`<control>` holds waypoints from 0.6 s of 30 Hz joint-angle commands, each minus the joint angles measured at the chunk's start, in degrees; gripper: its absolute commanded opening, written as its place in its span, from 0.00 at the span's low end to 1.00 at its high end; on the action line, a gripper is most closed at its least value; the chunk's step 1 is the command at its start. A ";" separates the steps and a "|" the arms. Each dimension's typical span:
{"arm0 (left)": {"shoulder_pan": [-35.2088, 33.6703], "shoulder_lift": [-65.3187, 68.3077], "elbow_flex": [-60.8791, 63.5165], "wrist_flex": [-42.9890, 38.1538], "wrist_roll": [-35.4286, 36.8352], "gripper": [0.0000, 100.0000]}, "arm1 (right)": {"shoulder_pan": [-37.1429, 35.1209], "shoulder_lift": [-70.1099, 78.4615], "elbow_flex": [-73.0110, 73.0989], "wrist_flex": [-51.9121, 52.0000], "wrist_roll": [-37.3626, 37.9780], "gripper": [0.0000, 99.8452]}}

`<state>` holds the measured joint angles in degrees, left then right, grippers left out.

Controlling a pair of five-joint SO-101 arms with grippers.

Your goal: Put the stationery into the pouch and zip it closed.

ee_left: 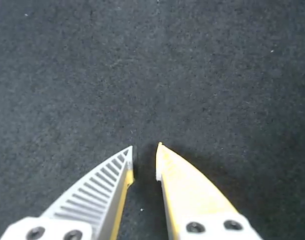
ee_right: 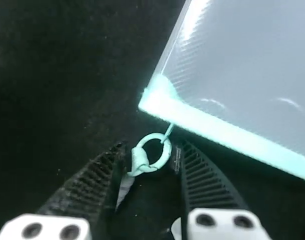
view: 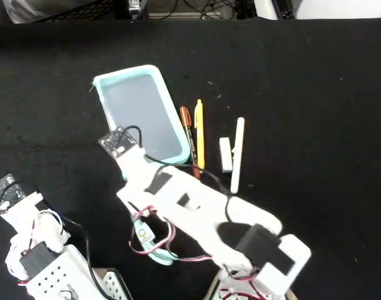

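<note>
The right end effector [ee_right: 150, 146] is hovering low with its jaws standing apart, straddling the mint ring pull [ee_right: 139, 161] of the zip without clamping it. Just beyond its tips, the corner of the pouch [ee_right: 212, 131] is lying flat, its mint rim facing the jaws and its translucent panel stretching away from them. Nothing is showing through that panel, so the pouch is probably sitting empty.

Out to the side of this end effector, past the pouch's long edge, the stationery is lying in a loose row on the black worktop [ee_left: 142, 60]: a brown marker [view: 188, 131] right against the pouch rim, a yellow pen [view: 200, 134] beside it, then a short white piece [view: 225, 154] and a long white pen [view: 237, 153] a little further off.

The left end effector [ee_left: 145, 146] is resting well apart from all this, its jaws all but together on nothing, pointing at bare worktop.

The task is looking barely begun: every item is waiting outside, and the loading and zipping are both remaining. The right arm seems to be working on the zip pull first.
</note>
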<state>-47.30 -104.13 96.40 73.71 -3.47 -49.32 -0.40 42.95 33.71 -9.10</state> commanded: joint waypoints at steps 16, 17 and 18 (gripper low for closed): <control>-0.48 -0.26 0.92 -1.14 0.35 0.10 | 0.18 1.27 -5.49 5.54 -0.35 0.02; -0.48 -0.26 0.92 -1.14 0.35 0.10 | 0.35 1.27 -5.49 6.07 -0.26 0.02; -0.48 -0.26 0.92 -1.14 0.35 0.10 | 0.97 1.27 -5.58 6.68 -0.18 0.01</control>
<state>-47.30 -104.13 96.40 73.71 -3.47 -49.23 0.84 40.22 38.99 -9.10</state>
